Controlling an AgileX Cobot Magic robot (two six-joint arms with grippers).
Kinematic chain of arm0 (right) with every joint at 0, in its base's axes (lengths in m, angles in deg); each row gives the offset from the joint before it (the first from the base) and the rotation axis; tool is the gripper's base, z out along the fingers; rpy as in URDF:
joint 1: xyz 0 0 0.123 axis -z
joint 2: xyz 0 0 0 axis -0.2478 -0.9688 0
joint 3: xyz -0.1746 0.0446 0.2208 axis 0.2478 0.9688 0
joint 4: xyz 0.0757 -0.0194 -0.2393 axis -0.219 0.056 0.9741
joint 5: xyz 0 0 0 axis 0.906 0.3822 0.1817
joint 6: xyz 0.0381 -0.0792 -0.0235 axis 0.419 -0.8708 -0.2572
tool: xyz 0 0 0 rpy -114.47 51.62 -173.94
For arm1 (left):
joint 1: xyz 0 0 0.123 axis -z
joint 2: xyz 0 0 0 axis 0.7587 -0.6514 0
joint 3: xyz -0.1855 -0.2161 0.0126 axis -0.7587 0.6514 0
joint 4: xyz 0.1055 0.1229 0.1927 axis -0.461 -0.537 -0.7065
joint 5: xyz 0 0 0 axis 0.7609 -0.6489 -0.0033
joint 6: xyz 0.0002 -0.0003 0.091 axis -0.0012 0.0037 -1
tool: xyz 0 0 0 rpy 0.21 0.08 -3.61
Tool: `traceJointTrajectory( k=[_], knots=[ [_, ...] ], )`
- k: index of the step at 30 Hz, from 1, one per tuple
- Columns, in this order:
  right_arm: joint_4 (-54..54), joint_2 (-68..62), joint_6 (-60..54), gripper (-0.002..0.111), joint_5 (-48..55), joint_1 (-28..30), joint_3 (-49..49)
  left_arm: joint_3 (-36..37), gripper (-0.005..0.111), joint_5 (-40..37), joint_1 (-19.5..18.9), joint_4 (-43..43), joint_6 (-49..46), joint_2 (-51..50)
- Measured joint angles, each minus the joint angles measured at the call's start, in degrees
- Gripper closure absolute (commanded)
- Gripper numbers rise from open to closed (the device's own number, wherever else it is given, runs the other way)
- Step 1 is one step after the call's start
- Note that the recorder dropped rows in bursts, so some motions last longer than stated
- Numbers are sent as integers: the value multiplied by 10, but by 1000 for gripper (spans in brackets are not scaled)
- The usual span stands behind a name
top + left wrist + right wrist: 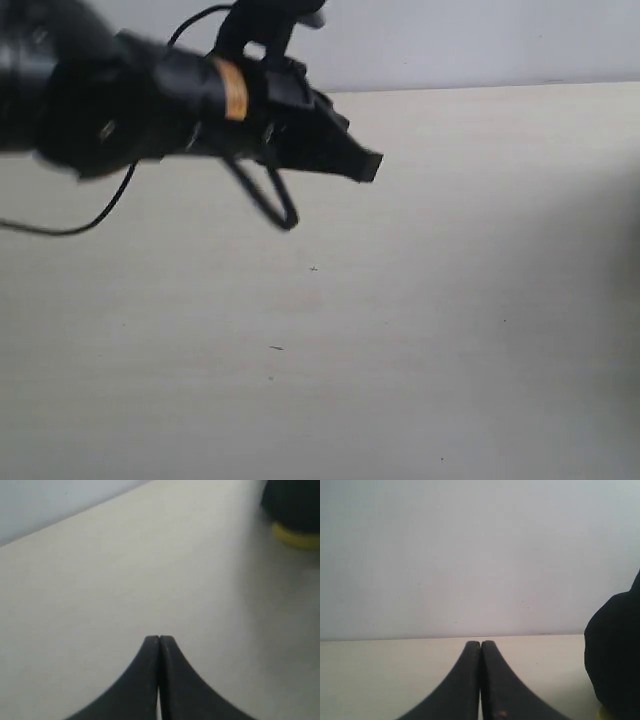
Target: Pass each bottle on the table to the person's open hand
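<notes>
left fingers clenched, empty | right fingers clenched, empty | surface: no bottle in view, bearing from either arm cannot be told

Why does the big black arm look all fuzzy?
Exterior view: the left gripper and its arm look smeared, likely because they are moving, while the specks on the table look sharper; a grey shadow dims the right edge. Left wrist view: the black-and-yellow thing in the corner is blurry. Right wrist view: soft, even light, no glare.

soft, even light; the left arm is blurred, a dim shadow darkening the table well beyond its tip.
</notes>
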State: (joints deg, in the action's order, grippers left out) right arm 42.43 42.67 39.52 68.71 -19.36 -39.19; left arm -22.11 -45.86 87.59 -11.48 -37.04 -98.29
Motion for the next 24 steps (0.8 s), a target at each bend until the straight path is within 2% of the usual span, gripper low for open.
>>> traceJointTrajectory(
  k=[4,7,13,21,24],
  knots=[
    [0,0,0,108,0,0,0,174,107,210,-2,2,63,97],
    [0,0,0,108,0,0,0,264,107,279,-3,2,112,151],
    [0,0,0,108,0,0,0,387,107,301,-3,-32,162,203],
    [0,0,0,108,0,0,0,398,107,282,-3,-51,210,206],
    [0,0,0,108,0,0,0,398,107,240,-3,-45,212,211]
  ],
)
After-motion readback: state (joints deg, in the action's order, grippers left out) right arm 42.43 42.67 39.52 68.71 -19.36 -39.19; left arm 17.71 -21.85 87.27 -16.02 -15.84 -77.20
